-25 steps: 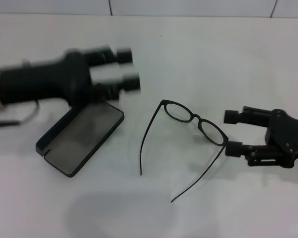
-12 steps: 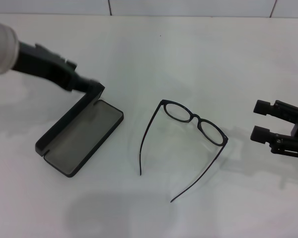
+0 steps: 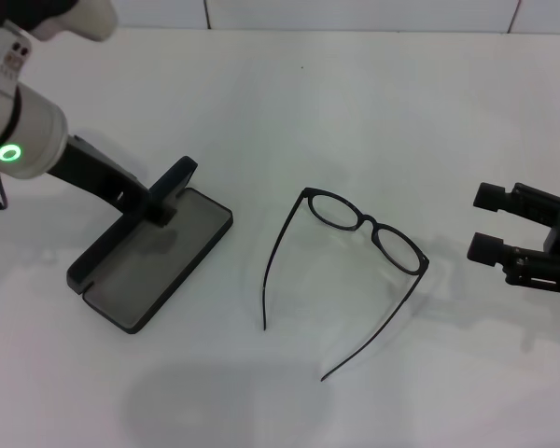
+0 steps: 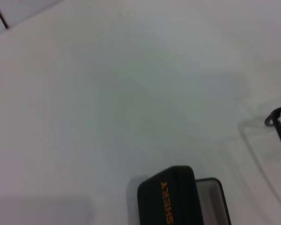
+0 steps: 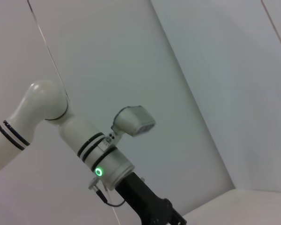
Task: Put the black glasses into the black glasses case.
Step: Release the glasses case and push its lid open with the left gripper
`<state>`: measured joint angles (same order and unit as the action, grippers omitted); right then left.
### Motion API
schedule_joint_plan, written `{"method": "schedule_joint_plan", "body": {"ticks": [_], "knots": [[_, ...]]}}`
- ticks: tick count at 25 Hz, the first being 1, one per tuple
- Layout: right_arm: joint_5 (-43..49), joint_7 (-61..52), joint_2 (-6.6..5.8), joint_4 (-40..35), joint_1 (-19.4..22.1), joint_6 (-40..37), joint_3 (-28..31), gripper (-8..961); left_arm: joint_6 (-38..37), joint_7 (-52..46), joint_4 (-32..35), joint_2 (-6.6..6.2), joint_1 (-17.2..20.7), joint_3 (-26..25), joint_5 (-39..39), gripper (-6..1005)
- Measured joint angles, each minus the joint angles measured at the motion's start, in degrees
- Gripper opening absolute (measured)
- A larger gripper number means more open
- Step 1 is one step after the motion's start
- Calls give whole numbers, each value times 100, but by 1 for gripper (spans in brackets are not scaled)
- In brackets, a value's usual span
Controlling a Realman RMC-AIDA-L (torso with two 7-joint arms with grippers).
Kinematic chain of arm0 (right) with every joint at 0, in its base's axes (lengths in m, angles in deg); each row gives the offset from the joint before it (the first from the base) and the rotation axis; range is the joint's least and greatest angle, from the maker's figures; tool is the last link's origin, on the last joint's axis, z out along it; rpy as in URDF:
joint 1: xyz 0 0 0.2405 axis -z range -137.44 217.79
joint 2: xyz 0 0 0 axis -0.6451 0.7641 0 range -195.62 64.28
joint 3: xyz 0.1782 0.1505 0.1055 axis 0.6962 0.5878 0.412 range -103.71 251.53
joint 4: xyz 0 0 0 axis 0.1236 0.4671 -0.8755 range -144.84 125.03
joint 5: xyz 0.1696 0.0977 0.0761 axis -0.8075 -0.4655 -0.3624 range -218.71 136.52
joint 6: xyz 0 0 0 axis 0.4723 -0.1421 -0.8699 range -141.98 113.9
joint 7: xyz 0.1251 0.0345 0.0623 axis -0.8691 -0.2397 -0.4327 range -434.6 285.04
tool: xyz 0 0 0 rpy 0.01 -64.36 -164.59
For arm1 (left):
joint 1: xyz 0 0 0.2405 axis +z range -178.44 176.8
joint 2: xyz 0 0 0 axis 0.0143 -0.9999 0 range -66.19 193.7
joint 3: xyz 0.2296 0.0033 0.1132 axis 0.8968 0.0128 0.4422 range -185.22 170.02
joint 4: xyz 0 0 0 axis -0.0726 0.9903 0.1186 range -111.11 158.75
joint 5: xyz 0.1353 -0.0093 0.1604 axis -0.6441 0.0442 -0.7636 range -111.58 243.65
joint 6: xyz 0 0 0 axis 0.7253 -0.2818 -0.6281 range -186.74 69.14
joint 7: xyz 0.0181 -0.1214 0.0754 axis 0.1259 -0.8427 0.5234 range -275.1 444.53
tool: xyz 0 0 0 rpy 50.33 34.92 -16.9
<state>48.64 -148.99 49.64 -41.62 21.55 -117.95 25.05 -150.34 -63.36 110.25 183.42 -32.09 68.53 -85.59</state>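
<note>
1. At frame centre, the black glasses (image 3: pixel 366 227) lie unfolded on the counter (image 3: pixel 373 103).
2. Centre-left, the black glasses case (image 3: pixel 149 258) lies open, the left gripper (image 3: pixel 171 187) over it; fingers' state unclear.
3. At the right edge, the right gripper (image 3: pixel 488 222) hovers, fingers apart.

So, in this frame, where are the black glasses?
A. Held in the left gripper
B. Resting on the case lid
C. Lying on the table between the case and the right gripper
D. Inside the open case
C: the black glasses lie unfolded on the table, apart from the open black glasses case and from the right gripper.
</note>
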Motion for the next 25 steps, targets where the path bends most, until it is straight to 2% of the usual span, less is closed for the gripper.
{"method": "schedule_joint_plan", "body": {"ticks": [4, 9, 23, 25], "knots": [[-26, 40, 0, 0, -4, 4, 0, 825, 96, 4, -320, 3, -105, 17, -127, 697], [-68, 51, 0, 7, 18, 11, -1, 823, 137, -8, -400, 4, -157, 68, -307, 697], [-134, 127, 5, 129, 61, -29, 61, 819, 148, 31, -316, 1, -168, 202, -332, 254], [-134, 136, 4, 134, 61, -63, 58, 818, 144, 56, -199, -4, -169, 216, -333, 232]]}}
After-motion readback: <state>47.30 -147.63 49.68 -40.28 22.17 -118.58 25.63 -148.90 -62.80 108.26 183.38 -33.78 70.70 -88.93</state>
